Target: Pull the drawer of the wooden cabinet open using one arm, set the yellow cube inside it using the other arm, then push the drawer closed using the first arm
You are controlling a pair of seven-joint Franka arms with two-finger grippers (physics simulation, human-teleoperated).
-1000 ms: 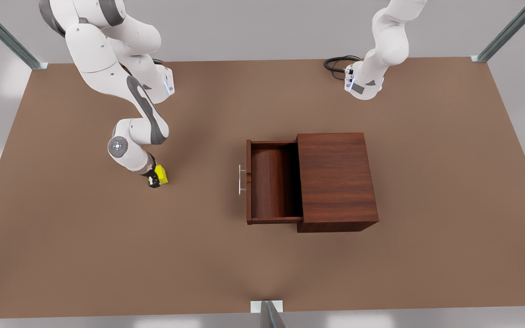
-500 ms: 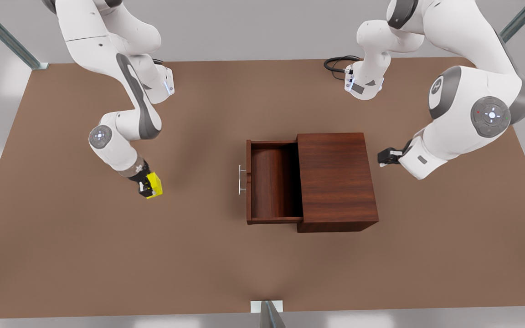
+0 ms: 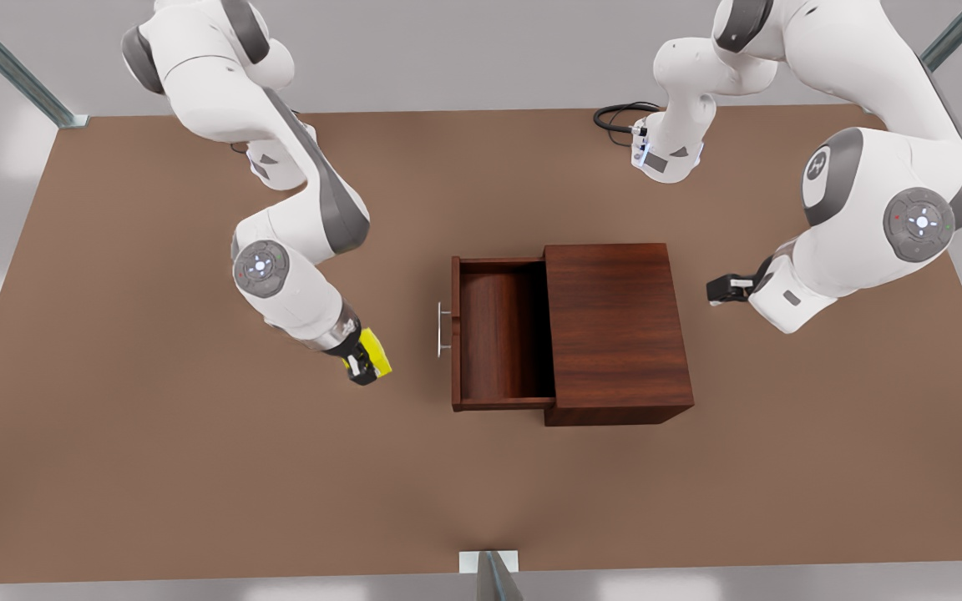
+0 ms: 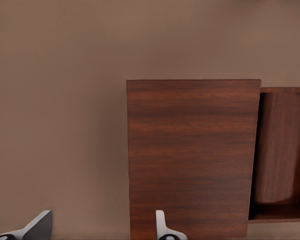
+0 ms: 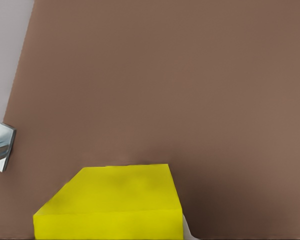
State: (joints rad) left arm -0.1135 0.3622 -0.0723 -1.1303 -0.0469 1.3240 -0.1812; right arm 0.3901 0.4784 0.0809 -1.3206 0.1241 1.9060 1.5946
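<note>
The wooden cabinet (image 3: pixel 615 325) stands mid-table, and its drawer (image 3: pixel 502 334) is pulled out toward the front view's left, silver handle (image 3: pixel 443 329) at its front. The drawer's inside looks bare. My right gripper (image 3: pixel 364 365) is shut on the yellow cube (image 3: pixel 374 351) and hovers just left of the handle. In the right wrist view the yellow cube (image 5: pixel 115 200) sits close, above bare tabletop. My left gripper (image 3: pixel 719 290) is open beside the cabinet's rear, on the front view's right. In the left wrist view its fingertips (image 4: pixel 162 227) are spread before the cabinet (image 4: pixel 190 155) and drawer (image 4: pixel 280 150).
A black cable (image 3: pixel 621 117) lies coiled at the table's far edge near an arm base. Metal frame posts stand at the far corners (image 3: pixel 59 113), and a bracket (image 3: pixel 489 563) sits at the near edge. Brown tabletop (image 3: pixel 155 467) surrounds the cabinet.
The right gripper has carried the yellow cube toward the front view's right, closer to the drawer handle. The left arm came into view, then eased slightly away from the cabinet's rear.
</note>
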